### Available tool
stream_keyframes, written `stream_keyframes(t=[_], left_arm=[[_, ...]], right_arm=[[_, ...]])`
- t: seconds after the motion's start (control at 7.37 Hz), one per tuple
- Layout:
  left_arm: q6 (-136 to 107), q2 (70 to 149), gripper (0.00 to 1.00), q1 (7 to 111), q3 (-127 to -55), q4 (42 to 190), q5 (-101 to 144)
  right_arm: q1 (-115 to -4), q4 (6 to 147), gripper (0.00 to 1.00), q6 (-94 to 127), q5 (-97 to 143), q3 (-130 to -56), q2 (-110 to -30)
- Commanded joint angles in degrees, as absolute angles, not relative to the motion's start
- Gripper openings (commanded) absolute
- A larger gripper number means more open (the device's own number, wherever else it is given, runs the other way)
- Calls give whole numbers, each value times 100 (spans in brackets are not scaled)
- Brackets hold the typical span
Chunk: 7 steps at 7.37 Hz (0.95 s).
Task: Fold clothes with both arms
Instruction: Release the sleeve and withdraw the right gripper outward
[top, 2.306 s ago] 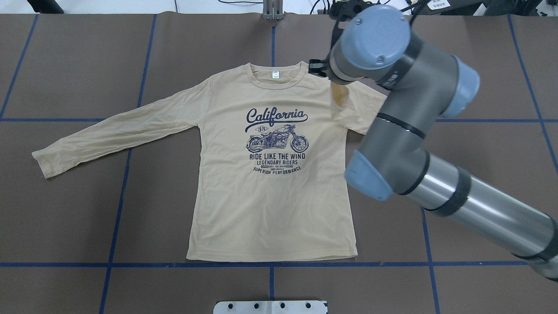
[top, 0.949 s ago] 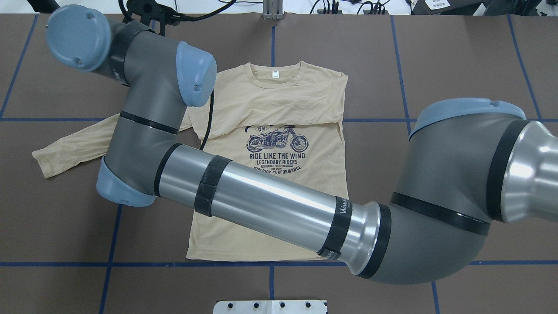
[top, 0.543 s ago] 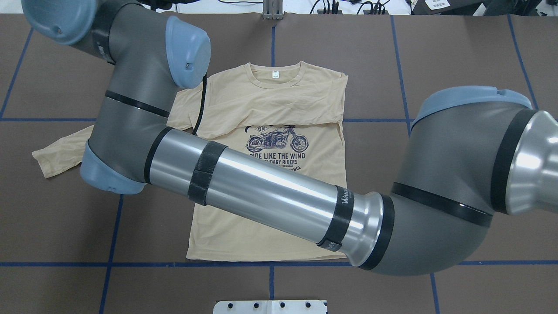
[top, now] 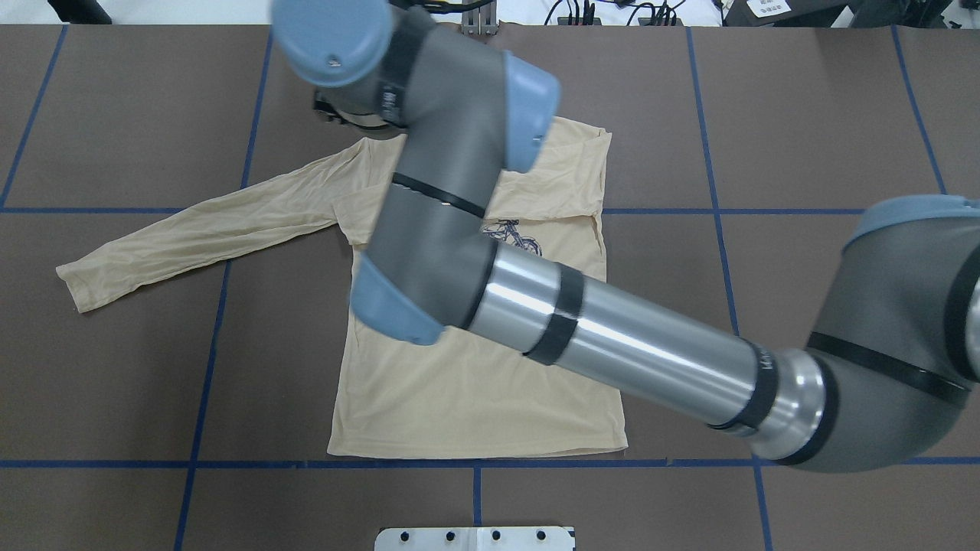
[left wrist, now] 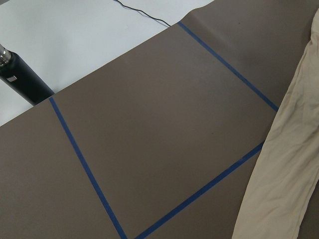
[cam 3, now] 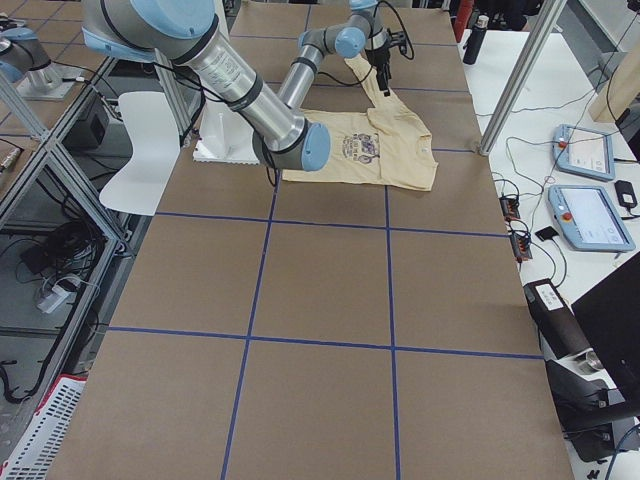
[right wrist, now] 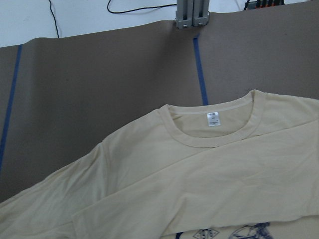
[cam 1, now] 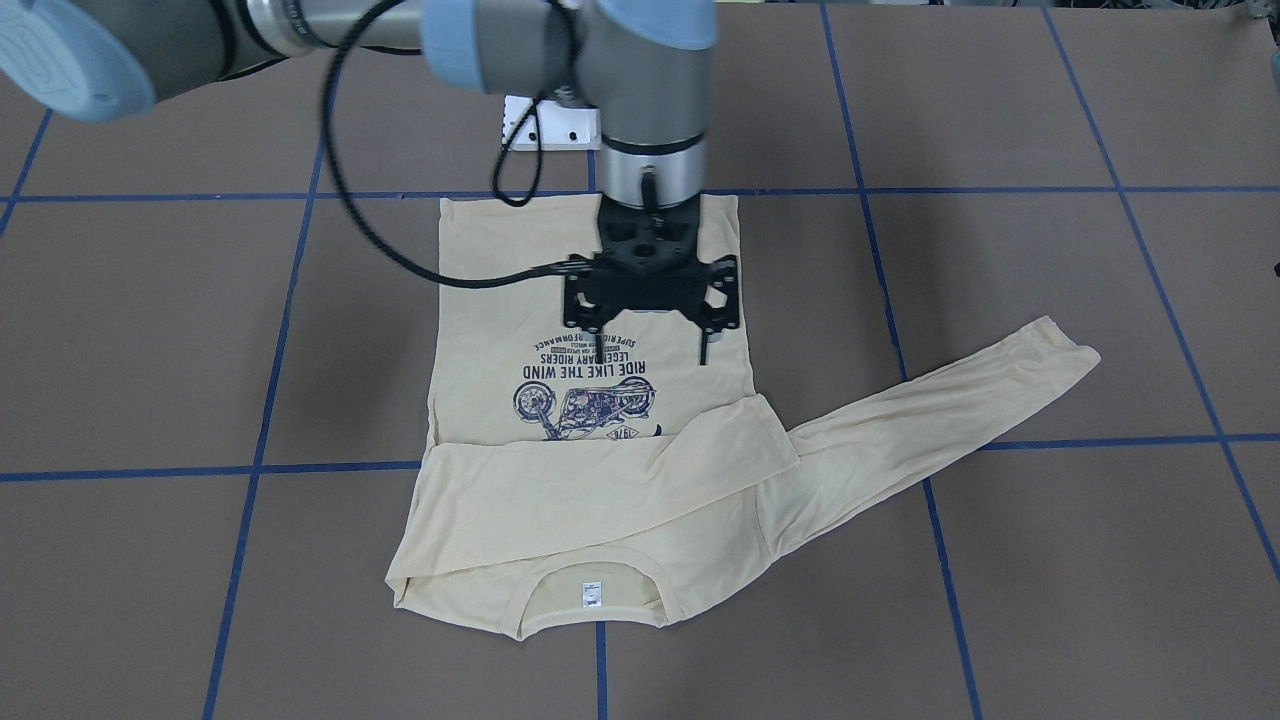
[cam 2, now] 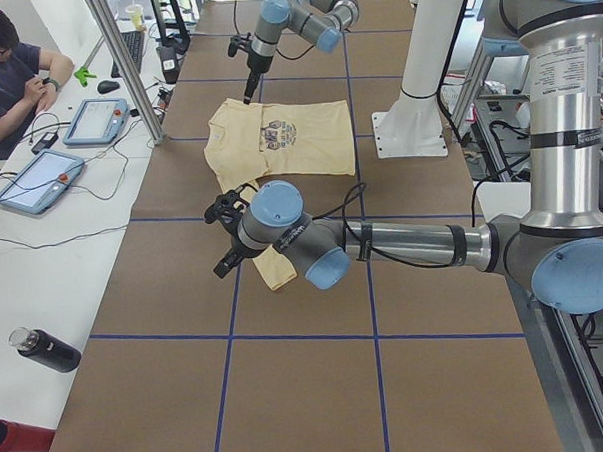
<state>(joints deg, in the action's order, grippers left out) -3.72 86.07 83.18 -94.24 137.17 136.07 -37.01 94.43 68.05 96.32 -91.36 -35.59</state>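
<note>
Qty: 1 shirt point(top: 475, 398), 2 arms point(top: 635, 352), 1 person point(cam 2: 5, 74), 2 tablets point(cam 2: 102, 120).

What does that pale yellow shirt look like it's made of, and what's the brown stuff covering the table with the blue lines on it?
Shirt: thin, soft, matte knit, probably cotton jersey. It lies in fine wrinkles and has a ribbed neckline.
Table cover: flat brown sheet with no sheen, likely paper or thin board. Its edge ends over a white surface.
Blue lines: narrow, even strips, probably tape.
</note>
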Motion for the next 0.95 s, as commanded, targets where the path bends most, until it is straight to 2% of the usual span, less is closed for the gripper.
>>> stream_keyframes(t=[0.0,0.14,0.54,0.81], left_arm=[[-2003,8578,100,7502,-8599,15443,12733],[-2735,8569,100,7036,-8457,15869,11996],[-3331,8535,100,6356,-8342,15917,11470],[-3697,8481,99,5874,-8332,15943,11068]], right_arm=[[-4426,9431,99,5237,10499,-11085,-5634],[-4725,9283,99,4786,10781,-11396,-6321],[-5824,7485,100,3852,12039,-11478,-8291],[-6142,7172,100,3429,12076,-11470,-9103]])
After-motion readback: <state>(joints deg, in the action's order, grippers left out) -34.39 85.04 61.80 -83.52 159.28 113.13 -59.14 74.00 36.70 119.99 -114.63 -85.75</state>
